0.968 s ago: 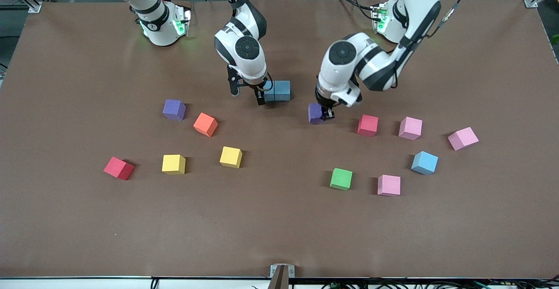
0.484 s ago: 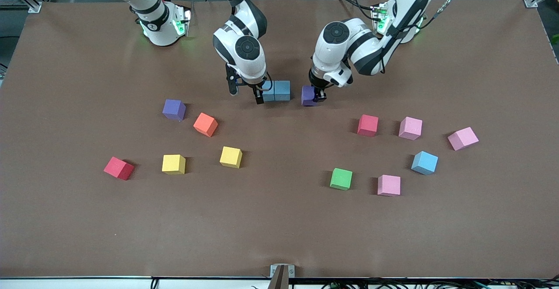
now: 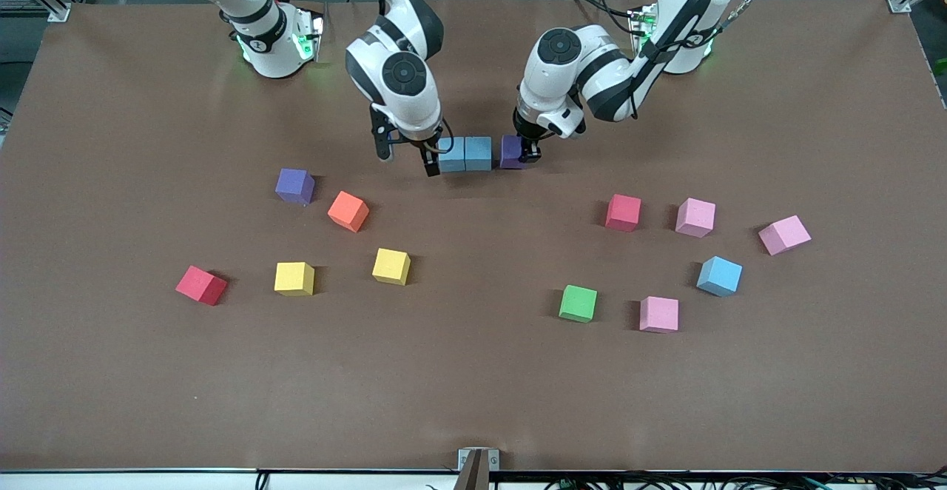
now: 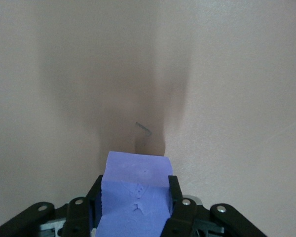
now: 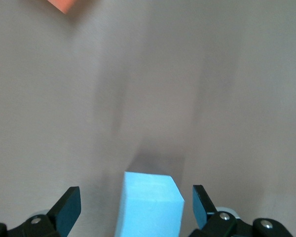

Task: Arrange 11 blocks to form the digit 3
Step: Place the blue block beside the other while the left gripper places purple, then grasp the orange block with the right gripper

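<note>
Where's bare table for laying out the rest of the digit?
Bare: the strip between the row of two blue foam cubes plus held purple foam cube and the green foam cube. Crowded around the row: left gripper and right gripper.

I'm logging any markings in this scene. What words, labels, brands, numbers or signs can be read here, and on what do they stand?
No readable text in any view.
Coloured foam cubes, such as the purple cube in the left gripper: plain faces, no print.
Brown table: unmarked.
Right arm's base: a small dark mark, too small to read.
</note>
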You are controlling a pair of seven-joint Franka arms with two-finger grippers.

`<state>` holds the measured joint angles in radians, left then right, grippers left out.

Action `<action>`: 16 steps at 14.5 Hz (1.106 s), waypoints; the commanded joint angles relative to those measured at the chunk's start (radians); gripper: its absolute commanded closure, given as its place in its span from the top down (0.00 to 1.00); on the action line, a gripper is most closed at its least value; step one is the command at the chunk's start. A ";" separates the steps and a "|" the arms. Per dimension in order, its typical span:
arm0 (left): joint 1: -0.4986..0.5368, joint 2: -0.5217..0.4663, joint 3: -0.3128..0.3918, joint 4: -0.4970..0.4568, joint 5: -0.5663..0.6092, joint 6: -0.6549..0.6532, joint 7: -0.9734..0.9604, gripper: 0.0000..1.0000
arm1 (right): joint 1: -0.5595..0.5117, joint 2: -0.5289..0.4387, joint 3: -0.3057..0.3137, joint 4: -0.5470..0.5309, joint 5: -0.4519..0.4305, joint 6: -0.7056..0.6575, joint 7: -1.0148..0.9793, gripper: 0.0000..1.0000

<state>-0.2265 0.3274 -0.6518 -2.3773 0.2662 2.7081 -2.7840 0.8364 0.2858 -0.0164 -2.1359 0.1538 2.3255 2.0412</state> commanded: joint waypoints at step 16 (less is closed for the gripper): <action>-0.047 0.108 0.004 0.138 0.202 -0.116 -0.373 0.07 | -0.305 -0.059 0.013 -0.068 -0.164 0.075 -0.908 1.00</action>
<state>-0.2415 0.4301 -0.6446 -2.2540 0.3722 2.6123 -2.8267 0.5925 0.2316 -0.0209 -2.1572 0.0122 2.3463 1.2217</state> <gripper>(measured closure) 0.467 0.000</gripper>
